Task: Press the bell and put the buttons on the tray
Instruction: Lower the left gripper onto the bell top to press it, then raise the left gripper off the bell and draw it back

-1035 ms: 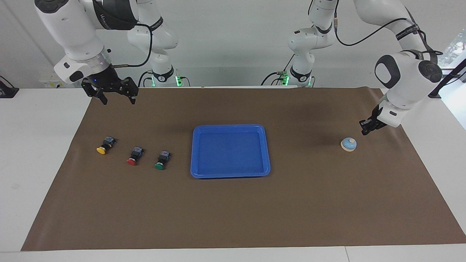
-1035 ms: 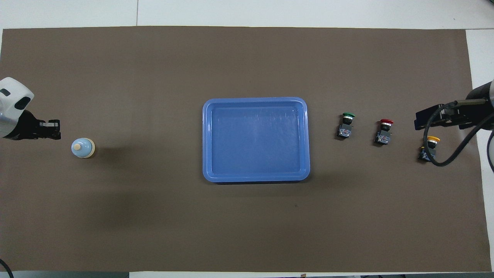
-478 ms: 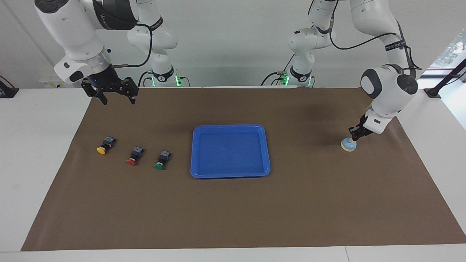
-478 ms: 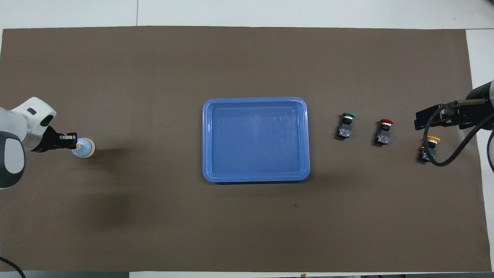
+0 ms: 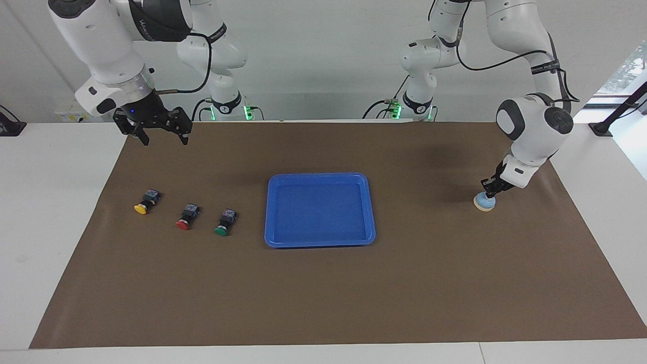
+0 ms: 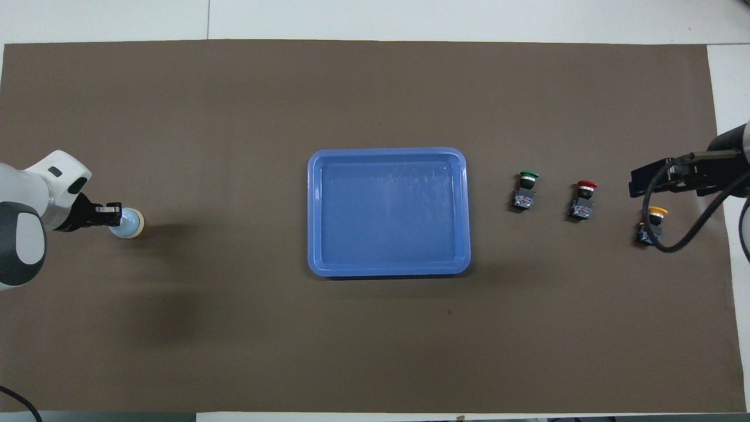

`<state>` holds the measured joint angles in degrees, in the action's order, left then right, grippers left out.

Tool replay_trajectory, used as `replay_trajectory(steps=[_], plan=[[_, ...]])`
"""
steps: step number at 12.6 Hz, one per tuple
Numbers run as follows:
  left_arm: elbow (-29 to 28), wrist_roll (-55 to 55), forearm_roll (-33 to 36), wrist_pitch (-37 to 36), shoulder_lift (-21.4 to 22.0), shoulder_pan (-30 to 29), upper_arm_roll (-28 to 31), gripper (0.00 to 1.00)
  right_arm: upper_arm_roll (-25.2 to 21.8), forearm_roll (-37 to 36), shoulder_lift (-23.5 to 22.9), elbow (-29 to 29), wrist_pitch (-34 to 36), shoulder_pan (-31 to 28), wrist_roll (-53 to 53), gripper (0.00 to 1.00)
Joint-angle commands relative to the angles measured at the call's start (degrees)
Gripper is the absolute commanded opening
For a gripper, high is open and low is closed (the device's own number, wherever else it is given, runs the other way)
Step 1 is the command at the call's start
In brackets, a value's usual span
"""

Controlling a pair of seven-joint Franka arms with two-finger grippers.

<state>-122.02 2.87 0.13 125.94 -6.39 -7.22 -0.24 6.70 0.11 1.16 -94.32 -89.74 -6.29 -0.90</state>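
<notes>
With its fingers closed, the left gripper has been lowered onto the bell near the left arm's end of the mat, so pressing seems underway, while the open right gripper waits above the mat's corner, three buttons untouched beside the central tray.

Blue tray; light-blue bell; brown mat.

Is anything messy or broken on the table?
Nothing stands out. The blue tray sits flat and holds nothing. The yellow button, red button and green button lie in a row beside it. The shut left gripper is down on the bell.
</notes>
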Motion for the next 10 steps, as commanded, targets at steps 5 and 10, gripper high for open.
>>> replay_trajectory(steps=[5,10], plan=[[22.08,-2.43,0.40,-27.82,3.82,3.09,-0.63,1.00,-0.11,-0.46,0.78,-0.33,0.97,-0.04,-0.50,1.00],[27.36,-2.61,0.13,-40.24,5.68,3.97,-1.07,1.00,-0.11,-0.46,0.78,-0.42,0.97,-0.04,-0.50,1.00]])
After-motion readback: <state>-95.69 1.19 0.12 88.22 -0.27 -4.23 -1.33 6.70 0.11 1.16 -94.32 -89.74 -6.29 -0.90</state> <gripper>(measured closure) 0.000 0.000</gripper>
